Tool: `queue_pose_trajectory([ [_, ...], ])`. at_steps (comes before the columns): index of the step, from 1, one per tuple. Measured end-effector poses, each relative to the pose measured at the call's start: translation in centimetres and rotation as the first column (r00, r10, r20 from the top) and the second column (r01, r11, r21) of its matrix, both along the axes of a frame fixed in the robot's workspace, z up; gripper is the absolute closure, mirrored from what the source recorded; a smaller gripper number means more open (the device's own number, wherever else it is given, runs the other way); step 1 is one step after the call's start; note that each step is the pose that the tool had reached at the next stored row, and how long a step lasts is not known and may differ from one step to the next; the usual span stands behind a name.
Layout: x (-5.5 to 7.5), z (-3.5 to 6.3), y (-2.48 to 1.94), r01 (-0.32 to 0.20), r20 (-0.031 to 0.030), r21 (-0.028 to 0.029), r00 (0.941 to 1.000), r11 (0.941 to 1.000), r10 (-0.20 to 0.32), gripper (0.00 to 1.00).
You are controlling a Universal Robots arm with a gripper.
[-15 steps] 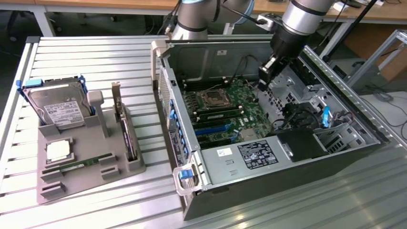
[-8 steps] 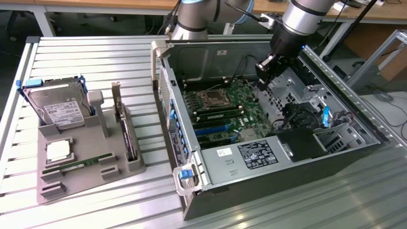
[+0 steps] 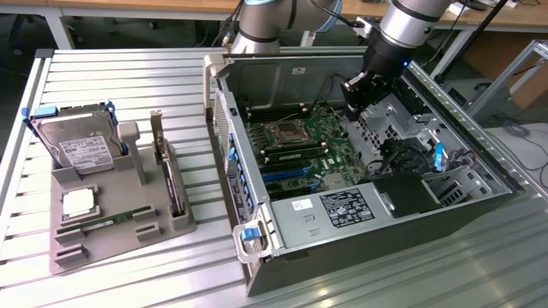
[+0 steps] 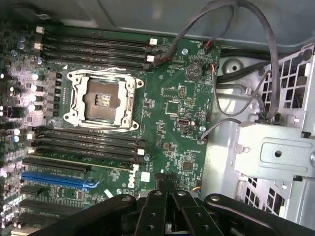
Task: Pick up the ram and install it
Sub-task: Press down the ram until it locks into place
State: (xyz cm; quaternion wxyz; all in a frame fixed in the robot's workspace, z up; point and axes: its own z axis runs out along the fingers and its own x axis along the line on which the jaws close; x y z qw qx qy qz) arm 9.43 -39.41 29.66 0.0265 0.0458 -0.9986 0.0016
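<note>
Above the open computer case (image 3: 256, 244), toward its far edge, the gripper (image 3: 358, 96) hangs over the motherboard (image 3: 299, 151) with its fingers drawn together and nothing between them. From the wrist view its dark fingers (image 4: 162, 216) meet at the centre, over the board's edge near the blue slot (image 4: 54, 179); the empty processor socket (image 4: 101, 98) lies beyond, with banks of dark memory slots (image 4: 88, 142) on either side.

One ram (image 3: 296, 156) stick sits seated in a slot beside the socket, just below the gripper's position in the exterior view; whether it is fully latched cannot be made out. Another ram stick (image 3: 99, 224) stands on its long edge in the grey holder tray (image 3: 128, 247) on the table (image 3: 128, 70), well apart from the gripper, toward the exterior view's left. That tray also carries a hard drive (image 3: 77, 144), a silver processor (image 3: 77, 202) and an upright expansion card (image 3: 167, 170).
</note>
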Motion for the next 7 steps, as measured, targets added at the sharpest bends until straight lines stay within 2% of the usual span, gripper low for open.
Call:
queue_pose_trajectory([
  [2, 0.0, -0.01, -0.01, 0.068, 0.0001, -0.0041, 0.9977, 0.9977, -0.068, 0.89],
  [7, 0.0, -0.01, 0.0, 0.068, 0.0002, -0.0046, 0.9977, 0.9976, -0.068, 0.89],
])
